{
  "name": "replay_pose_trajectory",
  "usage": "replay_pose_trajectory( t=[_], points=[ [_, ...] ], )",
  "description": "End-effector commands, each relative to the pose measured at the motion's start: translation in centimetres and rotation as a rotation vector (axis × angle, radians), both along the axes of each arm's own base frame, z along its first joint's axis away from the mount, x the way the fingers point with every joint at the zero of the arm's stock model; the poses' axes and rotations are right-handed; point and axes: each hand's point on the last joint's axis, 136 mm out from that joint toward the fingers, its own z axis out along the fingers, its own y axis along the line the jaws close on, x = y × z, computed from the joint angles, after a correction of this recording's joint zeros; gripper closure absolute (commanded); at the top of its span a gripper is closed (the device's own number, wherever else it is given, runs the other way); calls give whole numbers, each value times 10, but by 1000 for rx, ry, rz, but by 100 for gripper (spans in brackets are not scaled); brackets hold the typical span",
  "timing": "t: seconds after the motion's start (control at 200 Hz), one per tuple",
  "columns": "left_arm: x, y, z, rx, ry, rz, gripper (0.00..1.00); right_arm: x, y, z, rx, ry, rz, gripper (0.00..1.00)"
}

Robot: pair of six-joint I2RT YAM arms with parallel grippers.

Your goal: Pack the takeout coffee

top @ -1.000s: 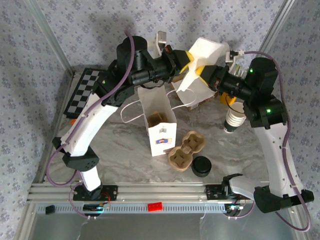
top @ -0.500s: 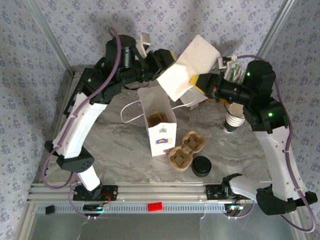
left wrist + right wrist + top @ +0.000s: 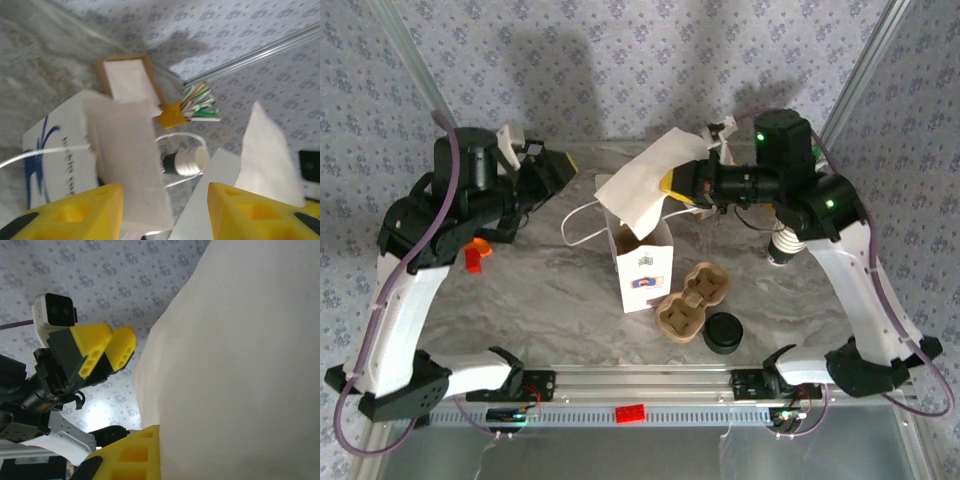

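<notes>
Right gripper (image 3: 672, 186) is clamped tight on one edge of a white napkin (image 3: 638, 185). The sheet hangs over the mouth of the white paper bag (image 3: 645, 262) at the centre of the table (image 3: 550, 300). Can't tell if its lower edge is inside the rim. Left gripper (image 3: 548, 172) is at the bag's 10 o'clock, well apart, fingers partly spread, nothing between them.

Risks, my read:
- Bag is light and unbraced, so a push on the rim from napkin or fingers could tip it.
- Released here, the napkin may drape on the rim or slide outside instead of dropping in.
- Right forearm is above the coffee cup (image 3: 784, 243), so a low swing could knock it.

Containers:
- Bag: a bit of brown shows inside, can't identify it. The coffee cup is not in it; it stands at the bag's 3 o'clock, well apart.
- Pulp cup carrier (image 3: 692, 302) at the bag's 5 o'clock, just beside it, wells empty. Black lid (image 3: 723, 333) lies beside the carrier.
- Left wrist view: brown box (image 3: 127, 80) holds white napkins. Orange holder (image 3: 175, 114) has thin sticks or packets.
</notes>
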Motion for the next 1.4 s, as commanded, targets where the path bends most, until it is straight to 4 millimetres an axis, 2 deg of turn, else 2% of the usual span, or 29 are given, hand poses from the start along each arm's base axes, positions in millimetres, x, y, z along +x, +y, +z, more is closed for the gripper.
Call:
replay_pose_trajectory(
  t=[0.0, 0.135, 0.2, 0.435, 0.625, 0.745, 0.82, 0.97, 1.114, 1.279, 1.394],
  points=[
    [0, 4, -24, 32, 47, 18, 54, -5, 0, -22, -155, 4, 68, 100],
    [-1, 2, -37, 44, 81, 3, 55, -2, -2, -36, -297, -45, 141, 100],
    [0, 0, -44, 55, 100, -1, 56, 5, -5, -43, -362, -87, 130, 100],
    [8, -8, -64, 74, 138, -10, 57, 20, 11, -56, -476, -203, 150, 100],
    [12, -12, -67, 87, 139, -24, 57, 29, 4, -79, -667, -270, 160, 100],
    [13, -14, -70, 96, 149, -31, 57, 33, 11, -73, -657, -314, 165, 100],
    [15, -15, -72, 100, 154, -29, 58, 32, 16, -76, -672, -330, 181, 100],
    [17, -16, -74, 94, 155, -25, 57, 29, 13, -102, -817, -349, 220, 100],
    [17, -16, -77, 100, 161, -25, 57, 29, 14, -111, -881, -384, 235, 100],
    [18, -14, -77, 103, 157, -15, 57, 19, 15, -131, -983, -391, 305, 100],
    [18, -15, -79, 102, 163, -17, 57, 26, 16, -129, -1002, -436, 292, 100]
  ],
)
